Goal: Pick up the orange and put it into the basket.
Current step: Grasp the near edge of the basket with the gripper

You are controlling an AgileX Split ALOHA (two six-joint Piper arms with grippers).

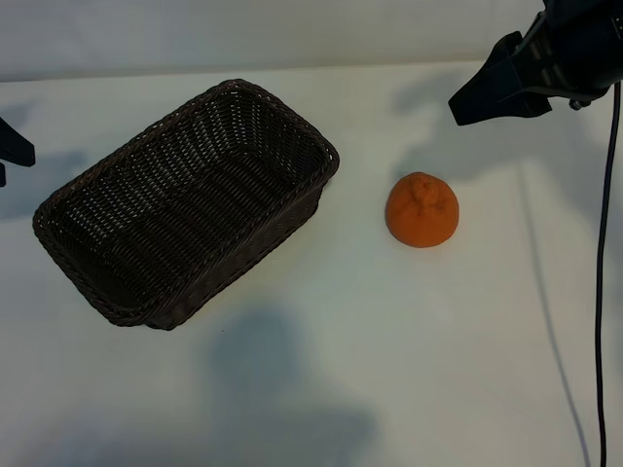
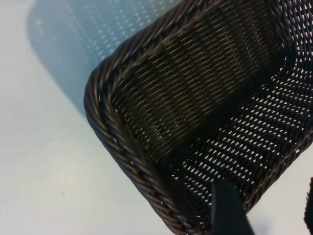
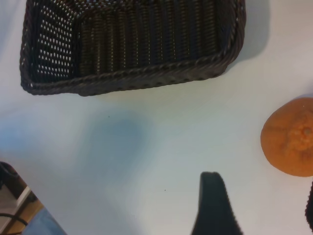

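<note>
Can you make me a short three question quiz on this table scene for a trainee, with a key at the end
1. True or false: the orange already lies inside the basket.
2. Which gripper is nearer the orange: A the left gripper, B the right gripper?
3. Fill in: the basket holds ____.

Key:
1. False; it sits on the table, to the right of the basket in the exterior view.
2. B; it hangs open above and to the right of the orange, gripping nothing.
3. Nothing.
</note>
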